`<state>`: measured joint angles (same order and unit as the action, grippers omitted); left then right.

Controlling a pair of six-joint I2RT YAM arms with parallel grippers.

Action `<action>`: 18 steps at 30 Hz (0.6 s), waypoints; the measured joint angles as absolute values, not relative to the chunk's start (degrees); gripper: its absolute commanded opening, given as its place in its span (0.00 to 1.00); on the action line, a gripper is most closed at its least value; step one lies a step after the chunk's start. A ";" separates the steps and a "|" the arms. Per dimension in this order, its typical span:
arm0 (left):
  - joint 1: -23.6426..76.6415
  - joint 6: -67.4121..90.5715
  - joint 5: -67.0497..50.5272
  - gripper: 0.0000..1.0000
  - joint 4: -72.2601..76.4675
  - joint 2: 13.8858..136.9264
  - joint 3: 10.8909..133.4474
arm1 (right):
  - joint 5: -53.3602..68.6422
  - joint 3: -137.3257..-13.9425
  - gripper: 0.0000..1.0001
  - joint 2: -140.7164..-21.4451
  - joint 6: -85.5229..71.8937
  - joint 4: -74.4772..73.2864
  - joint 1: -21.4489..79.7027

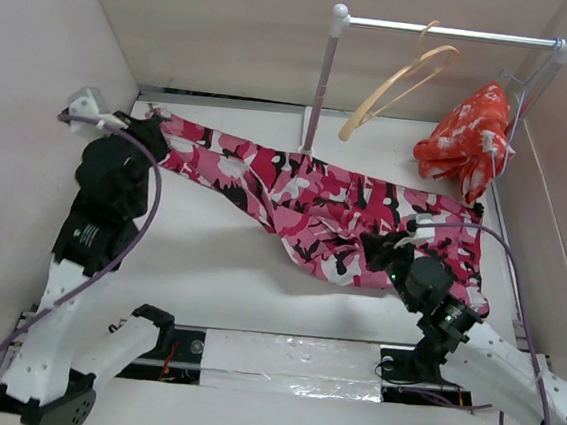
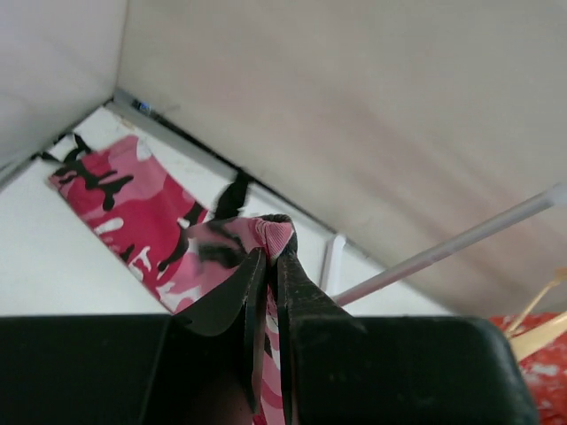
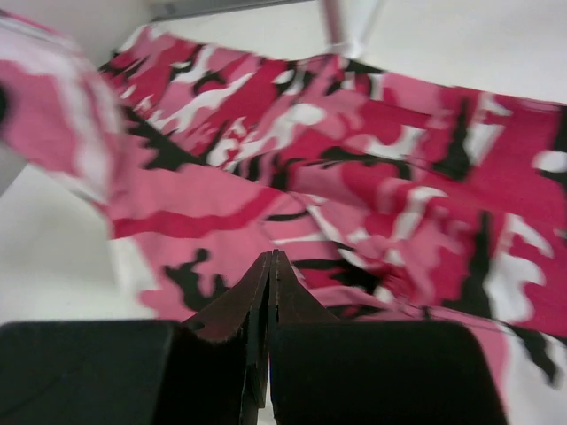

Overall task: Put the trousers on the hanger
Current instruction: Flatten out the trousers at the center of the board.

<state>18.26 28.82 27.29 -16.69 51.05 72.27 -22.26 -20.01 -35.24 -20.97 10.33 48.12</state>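
Left fingers [image 2: 306, 301] pinch the trousers [image 1: 315, 200] at a cuff; hanger [image 1: 375, 95] hangs on rail [image 1: 452, 32].

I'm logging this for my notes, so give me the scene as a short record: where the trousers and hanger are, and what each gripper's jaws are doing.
cloth: trousers lie spread across the table, legs toward the left
target: hanger hangs tilted from the rail, nothing on it
left side: left gripper, jaws shut on a leg end
right side: right gripper, jaws shut at the waist end; unclear whether cloth is pinched
also there: red-orange garment hanging near the rail's right end
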 measured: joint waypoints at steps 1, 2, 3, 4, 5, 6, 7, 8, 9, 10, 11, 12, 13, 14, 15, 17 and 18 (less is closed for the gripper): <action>18.26 28.88 27.66 0.00 -17.06 49.32 72.40 | -23.11 -19.64 0.03 -33.56 -21.32 8.67 47.00; 18.26 28.97 27.99 0.00 -17.41 47.27 72.51 | -23.92 -19.27 0.05 -31.46 -21.76 6.98 45.67; 18.26 28.99 28.21 0.00 -17.74 45.82 72.55 | -24.58 -18.87 0.07 -29.76 -22.22 5.34 44.60; 18.26 29.04 28.40 0.00 -18.15 44.47 72.69 | -25.15 -18.50 0.08 -28.14 -22.70 3.46 43.53; 18.26 29.06 28.60 0.00 -18.70 43.40 73.03 | -25.58 -18.06 0.12 -26.44 -22.96 1.93 42.28; 18.26 29.08 28.67 0.00 -19.16 42.65 73.52 | -25.74 -17.80 0.15 -25.15 -23.07 0.64 41.25; 18.26 29.17 28.67 0.00 -19.40 42.15 73.97 | -25.74 -17.72 0.19 -24.14 -23.18 -0.84 40.16; 18.26 29.19 28.51 0.00 -19.51 41.82 74.35 | -25.45 -17.72 0.25 -23.53 -22.92 -1.85 39.00; 18.26 29.26 28.18 0.00 -19.59 41.65 74.67 | -24.82 -17.72 0.35 -23.35 -22.41 -2.39 38.06; 18.26 29.41 27.42 0.00 -19.66 41.58 74.91 | -23.70 -17.72 0.39 -23.55 -21.74 -2.61 37.19; 18.26 29.47 26.89 0.00 -19.79 41.69 75.07 | -21.98 -17.72 0.42 -24.16 -20.71 -2.61 36.64; 18.26 29.58 26.30 0.00 -19.88 41.91 75.13 | -19.46 -17.72 0.44 -25.36 -19.46 -2.17 36.29; 18.26 29.69 25.85 0.00 -20.01 42.26 75.13 | -16.36 -17.72 0.44 -27.11 -18.15 -1.23 36.32; 18.26 29.89 25.52 0.00 -20.03 42.68 75.05 | -12.93 -17.80 0.44 -29.28 -16.93 -0.25 36.69; 18.26 30.00 25.43 0.00 -19.97 43.16 74.83 | -9.91 -17.96 0.46 -31.66 -15.77 0.71 37.39; 18.26 30.26 25.74 0.00 -19.86 44.10 73.89 | -5.72 -18.85 0.59 -36.99 -13.65 1.98 40.53; 18.26 30.39 26.00 0.00 -19.81 44.40 73.23 | -4.47 -19.88 0.62 -39.86 -12.43 2.13 42.74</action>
<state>18.26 30.39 26.00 -19.81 44.40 73.23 -4.47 -19.88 -39.86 -12.43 2.13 42.74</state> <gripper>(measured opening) 0.034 0.555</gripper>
